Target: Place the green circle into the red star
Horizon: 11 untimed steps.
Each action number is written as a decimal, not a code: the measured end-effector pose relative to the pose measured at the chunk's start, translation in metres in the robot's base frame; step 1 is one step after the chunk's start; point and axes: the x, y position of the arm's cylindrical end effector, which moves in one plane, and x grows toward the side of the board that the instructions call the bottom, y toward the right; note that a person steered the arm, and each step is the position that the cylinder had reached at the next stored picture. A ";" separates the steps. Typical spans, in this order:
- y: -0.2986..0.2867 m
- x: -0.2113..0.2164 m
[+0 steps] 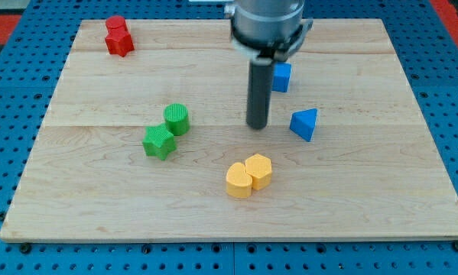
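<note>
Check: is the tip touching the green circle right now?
No. My tip stands apart on the bare board, to the view's right of the green circle.

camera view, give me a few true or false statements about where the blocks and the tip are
1. The green circle touches the green star. True.
2. My tip is pressed against the green circle. False: it stands apart, to the view's right of it, nearer the blue triangle.
3. The red star sits near the board's top left corner, against another red block. True.
4. The two yellow blocks are far apart. False: they sit side by side, touching.
5. A blue cube lies at the view's bottom left. False: it is toward the view's top, just right of the rod.
</note>
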 end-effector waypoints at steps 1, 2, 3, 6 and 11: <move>-0.101 -0.006; -0.147 -0.086; -0.171 -0.109; -0.130 -0.130; -0.235 -0.113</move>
